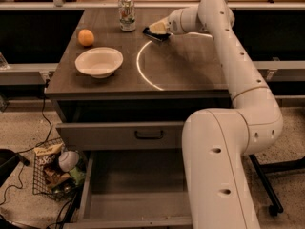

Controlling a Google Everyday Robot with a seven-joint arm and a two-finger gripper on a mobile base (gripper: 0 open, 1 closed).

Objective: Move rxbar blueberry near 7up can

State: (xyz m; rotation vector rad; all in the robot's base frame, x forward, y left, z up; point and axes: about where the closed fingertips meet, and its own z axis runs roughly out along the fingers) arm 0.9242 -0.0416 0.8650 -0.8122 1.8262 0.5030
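Observation:
The 7up can [126, 14] stands upright at the back of the dark table [190, 75], left of centre. My gripper [155, 30] reaches in from the right and sits low over the table, a short way right of the can. A dark flat thing, the rxbar blueberry [156, 35], lies at the fingertips on the table surface. Its wrapper lettering does not show.
An orange [86, 37] sits at the back left, and a white bowl [99, 62] in front of it. A bright ring of light [143, 70] marks the table top. A drawer [138, 204] below stands pulled out. A wire basket [52, 173] with clutter is on the floor at the left.

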